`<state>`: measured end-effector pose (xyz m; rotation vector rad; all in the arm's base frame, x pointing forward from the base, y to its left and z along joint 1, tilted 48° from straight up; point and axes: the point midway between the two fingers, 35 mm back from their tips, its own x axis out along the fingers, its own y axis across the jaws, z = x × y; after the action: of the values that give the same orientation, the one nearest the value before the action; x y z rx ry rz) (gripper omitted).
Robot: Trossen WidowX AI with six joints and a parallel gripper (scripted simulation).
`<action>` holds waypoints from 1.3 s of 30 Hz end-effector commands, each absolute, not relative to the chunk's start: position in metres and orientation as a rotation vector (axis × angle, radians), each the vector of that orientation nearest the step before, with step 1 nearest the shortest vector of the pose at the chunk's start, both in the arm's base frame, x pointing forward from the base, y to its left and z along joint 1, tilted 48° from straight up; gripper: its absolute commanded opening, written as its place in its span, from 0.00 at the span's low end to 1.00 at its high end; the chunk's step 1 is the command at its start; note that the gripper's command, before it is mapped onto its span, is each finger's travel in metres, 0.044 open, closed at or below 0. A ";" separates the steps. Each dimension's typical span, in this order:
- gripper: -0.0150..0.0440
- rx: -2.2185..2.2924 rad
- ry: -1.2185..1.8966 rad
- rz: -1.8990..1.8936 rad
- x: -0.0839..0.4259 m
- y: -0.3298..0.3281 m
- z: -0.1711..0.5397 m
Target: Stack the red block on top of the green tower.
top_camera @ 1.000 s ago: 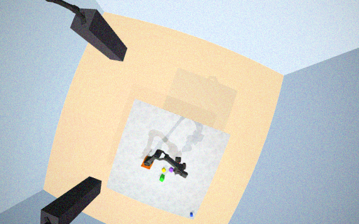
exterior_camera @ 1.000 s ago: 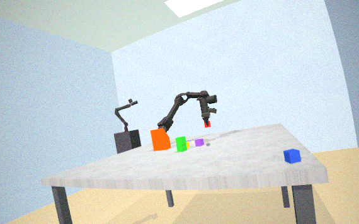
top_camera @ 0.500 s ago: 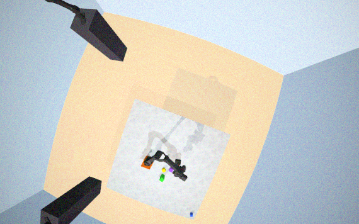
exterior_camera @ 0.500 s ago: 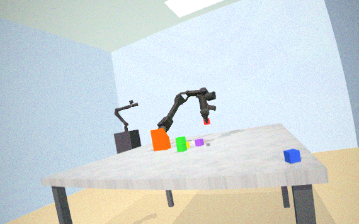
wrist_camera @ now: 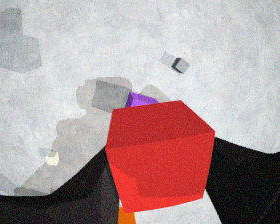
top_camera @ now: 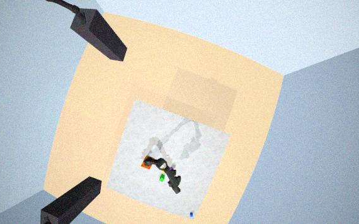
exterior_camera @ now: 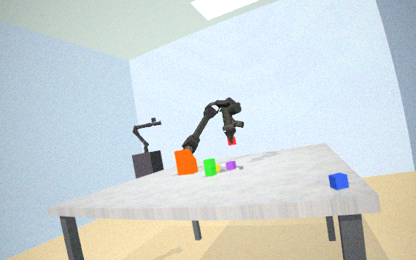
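Arm arched high, wrist pointing down; end effector (exterior_camera: 230,139) clamped on red block (exterior_camera: 232,141), held above the bench (exterior_camera: 269,190), up and right of green tower (exterior_camera: 209,167).

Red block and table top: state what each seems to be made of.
Red block, held in the tool above the table: looks like smooth, matte plastic or painted wood; its colour is flat and even, with crisp edges and no grain.

Table top: looks like pale marble or whitewashed wood; it has mottled grey-white streaks and a dull finish. The look leaves it open.
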<state>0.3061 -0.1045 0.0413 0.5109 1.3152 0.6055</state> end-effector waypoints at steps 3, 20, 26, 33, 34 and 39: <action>0.25 0.507 1.321 0.615 0.287 -0.129 0.011; 0.25 0.521 1.290 0.686 0.205 -0.180 -0.076; 0.25 0.523 1.284 0.695 0.198 -0.179 -0.084; 0.25 0.523 1.283 0.695 0.201 -0.165 -0.097; 0.25 0.523 1.283 0.695 0.201 -0.162 -0.100; 0.25 0.524 1.283 0.695 0.202 -0.157 -0.104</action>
<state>0.2019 -0.1576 -0.1031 0.5161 1.2855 0.7036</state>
